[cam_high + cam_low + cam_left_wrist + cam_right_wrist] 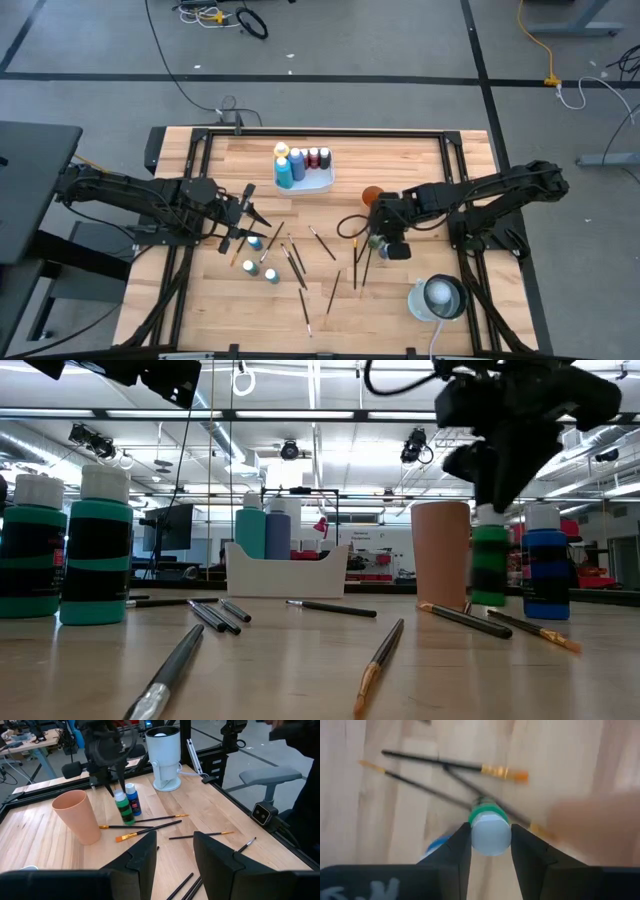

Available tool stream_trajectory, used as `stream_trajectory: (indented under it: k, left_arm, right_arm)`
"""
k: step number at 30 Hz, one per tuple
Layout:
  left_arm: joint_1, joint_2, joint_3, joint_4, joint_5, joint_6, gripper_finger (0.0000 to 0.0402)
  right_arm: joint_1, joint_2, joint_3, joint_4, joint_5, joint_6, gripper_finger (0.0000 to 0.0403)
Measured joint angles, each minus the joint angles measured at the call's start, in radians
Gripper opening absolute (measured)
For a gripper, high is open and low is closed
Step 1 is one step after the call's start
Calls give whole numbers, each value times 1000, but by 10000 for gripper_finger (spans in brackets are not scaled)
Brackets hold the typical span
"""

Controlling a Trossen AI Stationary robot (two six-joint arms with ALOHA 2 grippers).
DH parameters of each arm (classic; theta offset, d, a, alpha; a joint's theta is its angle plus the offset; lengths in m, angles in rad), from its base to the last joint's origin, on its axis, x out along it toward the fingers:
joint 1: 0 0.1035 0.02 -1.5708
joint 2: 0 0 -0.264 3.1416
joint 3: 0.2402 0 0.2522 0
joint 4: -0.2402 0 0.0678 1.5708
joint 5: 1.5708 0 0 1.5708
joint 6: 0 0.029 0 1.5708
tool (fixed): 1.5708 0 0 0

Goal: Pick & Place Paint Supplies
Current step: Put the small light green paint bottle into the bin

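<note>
A green paint bottle with a white cap is held just off the table beside a blue bottle, next to the orange-brown cup. My right gripper lifts the green bottle and is shut on its cap. At the table's left my left gripper hovers open with nothing between its fingers. Teal bottles stand near it. Thin paintbrushes lie scattered flat on the wood. More bottles stand in the white tray at the far side. My right gripper pinches the green bottle's white cap between its two fingers, one on each side. The fingers come from above, slanting steeply down. The bottle hangs upright with its base just off the table, beside the blue bottle.
A white jug stands near the table's front right corner. The cup is just beyond the right gripper. Brushes lie close around the green and blue bottles. The black frame rails run along the table's edges.
</note>
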Motion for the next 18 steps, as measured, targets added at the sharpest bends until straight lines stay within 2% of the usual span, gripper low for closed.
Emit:
stream_trajectory:
  k: [6, 11, 14, 18]
  left_arm:
    - [0, 0, 0, 0, 0, 0, 139]
    - [0, 0, 0, 0, 0, 25, 139]
    - [0, 0, 0, 0, 0, 23, 139]
    - [0, 0, 0, 0, 0, 23, 139]
  right_arm:
    - [-21, 0, 0, 277, 24, -216, 113]
    - [-65, 0, 49, 485, 118, -452, 114]
    - [-120, 10, 114, 515, 139, -544, 114]
    - [-208, 84, 262, 423, 81, -554, 114]
